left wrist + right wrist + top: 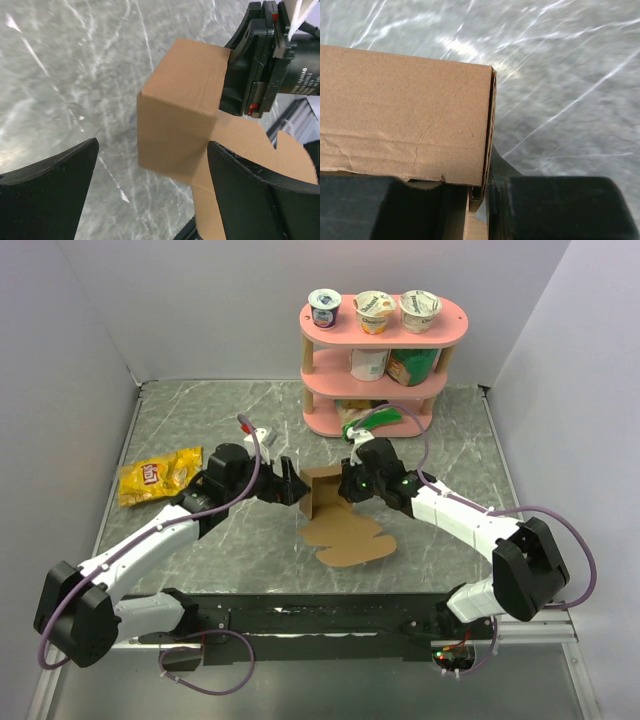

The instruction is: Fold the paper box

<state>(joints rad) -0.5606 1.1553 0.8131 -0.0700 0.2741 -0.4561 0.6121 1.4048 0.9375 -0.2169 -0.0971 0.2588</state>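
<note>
The paper box [323, 494] is brown cardboard, partly folded: upright walls form a corner near mid-table, while flat flaps [350, 538] lie on the table toward the near edge. My right gripper [346, 484] is shut on the top edge of one upright wall; in the right wrist view that wall [405, 110] sits pinched at my gripper [481, 197]. My left gripper [291, 484] stands open just left of the box, touching nothing. Its wrist view shows the box corner [172, 120] ahead between the spread fingers [50, 195], with the gripper [152, 200] over bare table.
A yellow snack bag [157, 476] lies at the left of the table. A pink three-tier shelf [380, 365] with yogurt cups and packets stands at the back. White walls close in the left, right and far sides.
</note>
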